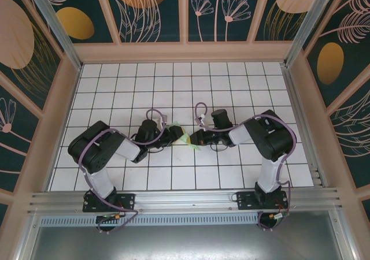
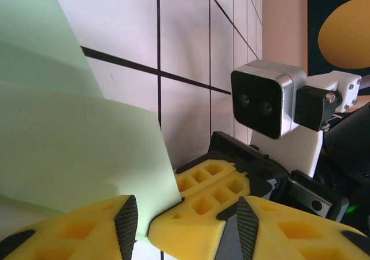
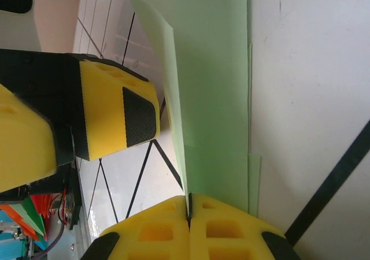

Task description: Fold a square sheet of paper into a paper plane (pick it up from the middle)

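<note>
The pale mint-green sheet of paper, folded into overlapping layers, sits at the table's middle between my two grippers. In the right wrist view the paper stretches away from my right gripper, which is shut on its near edge. My left gripper stands part open. The paper runs down beside its left finger, and the right gripper's shut fingers reach into the gap. From the right wrist, one left finger shows just left of the paper, a little apart from it. I cannot tell whether this is the paper plane.
The white tiled table is boxed in by patterned walls at the back and both sides. An aluminium rail runs along the near edge by the arm bases. The right arm's wrist camera hangs close ahead of my left gripper.
</note>
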Action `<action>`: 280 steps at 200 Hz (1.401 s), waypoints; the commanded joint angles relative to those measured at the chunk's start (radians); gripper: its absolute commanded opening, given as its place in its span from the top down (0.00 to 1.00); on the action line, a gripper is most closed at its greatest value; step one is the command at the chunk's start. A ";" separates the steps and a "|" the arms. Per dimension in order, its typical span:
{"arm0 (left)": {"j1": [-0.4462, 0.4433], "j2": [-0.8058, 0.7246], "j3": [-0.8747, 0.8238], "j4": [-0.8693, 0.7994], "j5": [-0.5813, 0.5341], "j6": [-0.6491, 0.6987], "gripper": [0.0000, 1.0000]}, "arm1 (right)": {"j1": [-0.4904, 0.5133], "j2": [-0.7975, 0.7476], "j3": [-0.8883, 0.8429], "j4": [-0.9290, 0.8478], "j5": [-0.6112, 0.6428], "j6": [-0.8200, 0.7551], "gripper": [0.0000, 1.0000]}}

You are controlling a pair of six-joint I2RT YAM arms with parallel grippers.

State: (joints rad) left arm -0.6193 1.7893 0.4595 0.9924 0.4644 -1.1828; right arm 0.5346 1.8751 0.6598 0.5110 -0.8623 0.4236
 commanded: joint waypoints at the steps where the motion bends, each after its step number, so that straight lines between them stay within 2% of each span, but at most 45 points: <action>1: -0.010 0.025 0.030 0.044 0.022 -0.008 0.49 | 0.002 0.042 0.012 -0.125 0.085 -0.054 1.00; 82: -0.012 0.065 0.034 0.002 0.003 -0.017 0.51 | 0.028 0.056 0.049 -0.224 0.156 -0.096 1.00; 146: -0.012 0.074 0.047 -0.104 -0.035 -0.015 0.52 | 0.027 0.024 0.075 -0.260 0.138 -0.100 1.00; 207: -0.012 0.079 0.063 -0.197 -0.062 -0.022 0.53 | 0.023 -0.067 0.111 -0.339 0.092 -0.108 0.86; 280: -0.013 0.090 0.081 -0.227 -0.060 -0.020 0.54 | 0.018 -0.117 0.104 -0.404 0.092 -0.126 0.79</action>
State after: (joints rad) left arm -0.6247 1.8351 0.5301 0.8886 0.4603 -1.2098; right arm 0.5571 1.7950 0.7567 0.1547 -0.7773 0.3229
